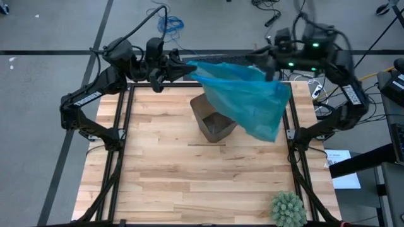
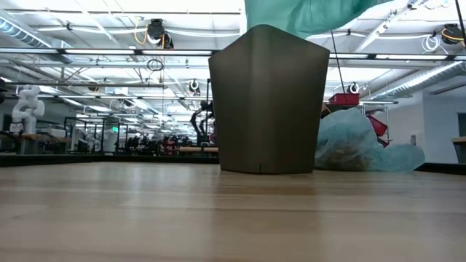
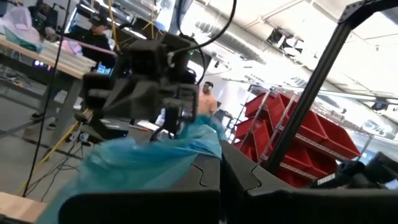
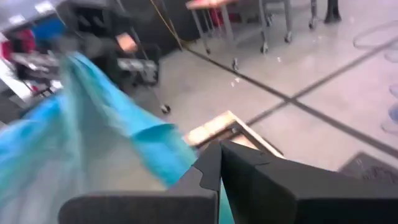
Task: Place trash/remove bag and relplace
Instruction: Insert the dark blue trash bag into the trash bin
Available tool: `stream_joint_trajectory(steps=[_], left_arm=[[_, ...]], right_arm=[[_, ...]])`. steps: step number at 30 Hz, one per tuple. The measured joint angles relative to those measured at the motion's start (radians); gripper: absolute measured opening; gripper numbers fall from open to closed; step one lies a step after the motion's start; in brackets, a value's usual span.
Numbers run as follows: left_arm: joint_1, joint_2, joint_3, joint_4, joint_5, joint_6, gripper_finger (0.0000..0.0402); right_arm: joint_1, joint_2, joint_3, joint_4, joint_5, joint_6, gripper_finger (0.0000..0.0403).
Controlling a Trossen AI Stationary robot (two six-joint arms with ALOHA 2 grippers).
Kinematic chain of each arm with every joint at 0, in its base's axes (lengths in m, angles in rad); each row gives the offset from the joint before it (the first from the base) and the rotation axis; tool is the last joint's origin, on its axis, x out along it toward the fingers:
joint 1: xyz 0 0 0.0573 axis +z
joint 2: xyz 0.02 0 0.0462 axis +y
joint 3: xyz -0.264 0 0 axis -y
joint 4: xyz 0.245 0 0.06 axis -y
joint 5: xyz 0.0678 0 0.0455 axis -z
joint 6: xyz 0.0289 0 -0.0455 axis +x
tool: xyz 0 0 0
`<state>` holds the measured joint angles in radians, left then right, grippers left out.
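A teal-blue plastic bag [image 1: 249,98] is stretched in the air between my two grippers and hangs above a dark bin [image 1: 213,125] that stands on the wooden table [image 1: 189,183]. My left gripper [image 1: 184,68] is shut on the bag's left end, my right gripper [image 1: 270,64] on its far right end. In the low view the bag's lower part [image 2: 306,13] shows over the bin [image 2: 268,102]. Behind the bin lies a paler blue crumpled bag [image 2: 360,145] with brownish stuff showing through it. My left gripper pinches a bunched edge of the bag [image 3: 202,143] between its two shut fingers [image 3: 186,180], coming about level from the table's left. The plastic runs off toward the other gripper, clear of the table. My right gripper pinches the bag's opposite edge [image 4: 168,149] between its shut fingers [image 4: 261,180], coming from the table's right, tilted slightly down. The bag spreads away from the fingers and hangs below them.
A spiky green ball [image 1: 288,208] sits at the table's near right corner. Black frame rails run along both table sides [image 1: 117,145]. Cables and equipment lie on the floor beyond the far edge. The near half of the table shows bare wood.
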<state>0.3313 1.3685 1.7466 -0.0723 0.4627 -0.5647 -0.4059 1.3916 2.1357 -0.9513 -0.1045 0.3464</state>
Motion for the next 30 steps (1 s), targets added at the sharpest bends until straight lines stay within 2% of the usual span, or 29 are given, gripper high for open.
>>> stream_joint_trajectory(steps=[7, 10, 14, 16, 19, 23, 27, 30], left_arm=[[0.0, 0.0, 0.0, 0.001, -0.021, 0.024, 0.0], [0.001, -0.001, 0.0, 0.003, -0.028, 0.028, 0.0], [0.003, -0.001, 0.0, 0.003, -0.03, 0.03, 0.0], [0.011, -0.001, 0.0, 0.004, -0.031, 0.031, 0.0], [0.031, -0.002, 0.0, 0.004, -0.036, 0.031, 0.0], [0.057, -0.002, 0.0, 0.004, -0.036, 0.029, 0.0], [0.083, -0.002, 0.0, 0.004, -0.035, 0.026, 0.0], [0.102, -0.002, 0.0, 0.004, -0.028, 0.021, 0.0]], right_arm=[[0.003, 0.104, -0.002, 0.064, -0.116, -0.038, 0.0], [-0.005, 0.109, -0.003, 0.125, -0.134, -0.05, 0.0], [-0.038, 0.078, -0.003, 0.122, -0.156, -0.079, 0.0], [-0.06, 0.051, -0.003, 0.108, -0.226, -0.085, 0.0], [-0.077, 0.003, -0.002, 0.067, -0.386, -0.107, 0.0], [-0.04, -0.057, -0.001, -0.002, -0.548, -0.158, 0.0], [0.07, -0.091, 0.0, -0.058, -0.561, -0.176, 0.0], [0.174, -0.078, 0.0, -0.161, -0.457, -0.185, 0.0]])
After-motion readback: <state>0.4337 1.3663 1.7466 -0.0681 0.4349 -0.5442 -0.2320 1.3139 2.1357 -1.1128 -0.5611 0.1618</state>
